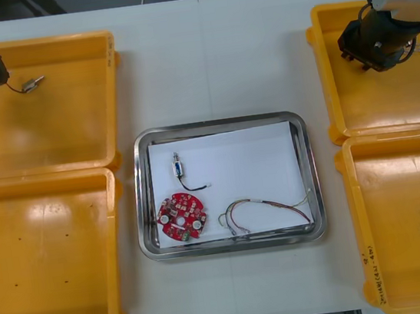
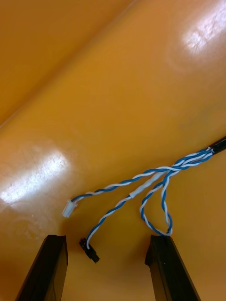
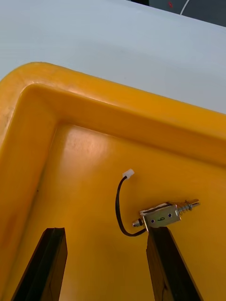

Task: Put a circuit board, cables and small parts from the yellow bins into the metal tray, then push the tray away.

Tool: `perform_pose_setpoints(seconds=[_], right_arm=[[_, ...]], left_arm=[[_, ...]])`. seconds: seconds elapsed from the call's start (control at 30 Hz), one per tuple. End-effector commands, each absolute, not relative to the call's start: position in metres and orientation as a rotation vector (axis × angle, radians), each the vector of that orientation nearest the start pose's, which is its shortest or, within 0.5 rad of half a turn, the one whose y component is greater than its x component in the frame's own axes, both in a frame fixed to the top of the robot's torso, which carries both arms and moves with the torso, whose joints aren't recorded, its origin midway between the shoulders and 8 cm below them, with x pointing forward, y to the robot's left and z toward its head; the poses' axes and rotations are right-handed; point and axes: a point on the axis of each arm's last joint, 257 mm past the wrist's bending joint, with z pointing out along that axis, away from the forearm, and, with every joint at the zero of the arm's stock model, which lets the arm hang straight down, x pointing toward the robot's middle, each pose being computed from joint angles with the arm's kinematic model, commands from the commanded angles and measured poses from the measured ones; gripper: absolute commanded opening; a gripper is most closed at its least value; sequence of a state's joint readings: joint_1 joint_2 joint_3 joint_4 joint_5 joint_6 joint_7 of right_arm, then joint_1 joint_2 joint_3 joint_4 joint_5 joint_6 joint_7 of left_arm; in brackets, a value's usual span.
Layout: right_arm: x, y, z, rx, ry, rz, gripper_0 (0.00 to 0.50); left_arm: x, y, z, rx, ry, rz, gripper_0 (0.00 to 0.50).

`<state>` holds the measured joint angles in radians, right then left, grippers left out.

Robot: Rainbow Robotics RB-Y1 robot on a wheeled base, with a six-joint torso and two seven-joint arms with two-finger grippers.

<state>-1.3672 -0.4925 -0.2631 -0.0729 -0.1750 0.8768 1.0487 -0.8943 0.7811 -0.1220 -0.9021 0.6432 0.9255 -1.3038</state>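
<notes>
Nearest to me I read the near left bin (image 1: 46,264) and the near right bin (image 1: 411,216), one at each side of the table (image 1: 205,57).

Between the bin pairs sits the metal tray (image 1: 145,204), white inside. The red circuit board (image 1: 181,216) lies in its near left part. The red and yellow cable (image 1: 267,210) lies in its near right part, just beside the board but apart from it. A little farther in lies the first small metal part (image 1: 178,167), with a short black lead curling from it.

Farthest out, the left gripper (image 3: 106,263) hangs over the far left bin (image 3: 70,155), fingers spread and gripping nothing. The second small metal part (image 3: 162,216) lies on the bin floor just ahead of one fingertip, and its black cable (image 3: 118,207) arcs away from it.

The right gripper (image 2: 106,268) hangs over the far right bin (image 2: 117,94), fingers likewise spread and gripping nothing. The blue and white cable (image 2: 141,188) lies on the bin floor ahead of the fingers, and its black end plug rests between the fingertips.
</notes>
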Motion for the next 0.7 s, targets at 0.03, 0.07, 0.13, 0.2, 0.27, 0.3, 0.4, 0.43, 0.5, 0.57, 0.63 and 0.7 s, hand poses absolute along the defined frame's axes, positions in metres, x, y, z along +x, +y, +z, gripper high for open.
perform_pose_setpoints(seconds=[0.03, 0.07, 0.13, 0.2, 0.27, 0.3, 0.4, 0.43, 0.5, 0.57, 0.63, 0.7], right_arm=[[0.678, -0.349, -0.174, 0.961, 2.294, 0.226, 0.500], [0.678, -0.350, -0.174, 0.959, 2.295, 0.223, 0.500], [0.677, -0.351, -0.176, 0.964, 2.296, 0.221, 0.500], [0.677, -0.351, -0.178, 0.964, 2.297, 0.219, 0.491], [0.677, -0.351, -0.178, 0.964, 2.299, 0.219, 0.486], [0.677, -0.351, -0.178, 0.966, 2.298, 0.219, 0.486], [0.675, -0.353, -0.181, 0.970, 2.301, 0.216, 0.400], [0.675, -0.353, -0.181, 0.970, 2.301, 0.216, 0.209], [0.675, -0.352, -0.183, 0.967, 2.304, 0.214, 0.023], [0.674, -0.354, -0.184, 0.965, 2.305, 0.208, 0.000], [0.675, -0.354, -0.182, 0.959, 2.304, 0.204, 0.000], [0.674, -0.354, -0.184, 0.959, 2.309, 0.203, 0.000]], left_arm=[[0.686, 0.448, -0.078, -0.275, 2.106, 0.025, 0.500], [0.687, 0.447, -0.078, -0.276, 2.102, 0.021, 0.500], [0.689, 0.444, -0.080, -0.277, 2.094, 0.015, 0.500], [0.689, 0.443, -0.084, -0.280, 2.098, 0.010, 0.500], [0.691, 0.440, -0.085, -0.282, 2.092, 0.002, 0.500], [0.692, 0.440, -0.086, -0.282, 2.091, 0.002, 0.500], [0.695, 0.435, -0.088, -0.281, 2.077, -0.010, 0.500], [0.698, 0.431, -0.090, -0.280, 2.069, -0.019, 0.500], [0.700, 0.427, -0.091, -0.278, 2.065, -0.026, 0.500], [0.700, 0.426, -0.092, -0.274, 2.066, -0.022, 0.500], [0.700, 0.424, -0.094, -0.273, 2.070, -0.024, 0.500], [0.700, 0.425, -0.098, -0.267, 2.074, -0.013, 0.500]])
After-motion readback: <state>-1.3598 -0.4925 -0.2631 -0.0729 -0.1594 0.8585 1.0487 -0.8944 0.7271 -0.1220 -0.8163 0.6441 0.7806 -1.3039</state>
